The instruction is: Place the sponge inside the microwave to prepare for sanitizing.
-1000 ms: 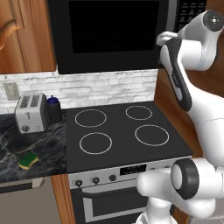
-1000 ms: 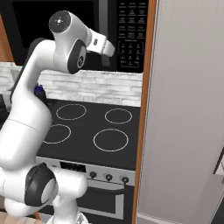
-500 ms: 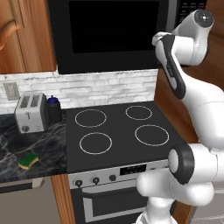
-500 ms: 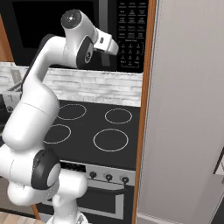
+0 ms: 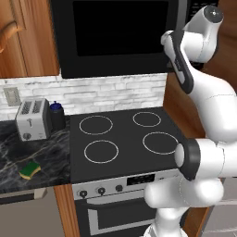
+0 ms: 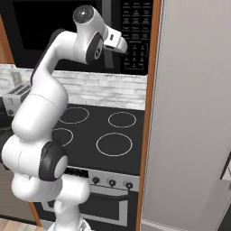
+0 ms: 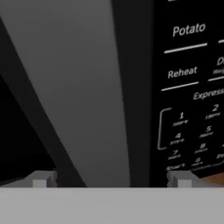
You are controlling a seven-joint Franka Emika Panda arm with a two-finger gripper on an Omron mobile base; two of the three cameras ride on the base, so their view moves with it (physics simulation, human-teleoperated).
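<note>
Gripper point(image 7: 111, 178) wide open, nothing held, fingertips point(image 7: 41, 178) straddling the microwave's grey handle point(image 7: 83, 92) at close range. Keypad point(image 7: 192, 100) sits at 3 o'clock of the handle, dark door window at 9. Microwave point(image 5: 115, 34) door closed, mounted above the stove point(image 5: 122, 141). Stove top is bare, open room over the burners. Sponge point(image 5: 30, 170) lies on the dark counter point(image 5: 41, 157) at 8 o'clock of the stove, near the counter's front edge, toaster point(image 5: 31, 119) behind it at 12.
</note>
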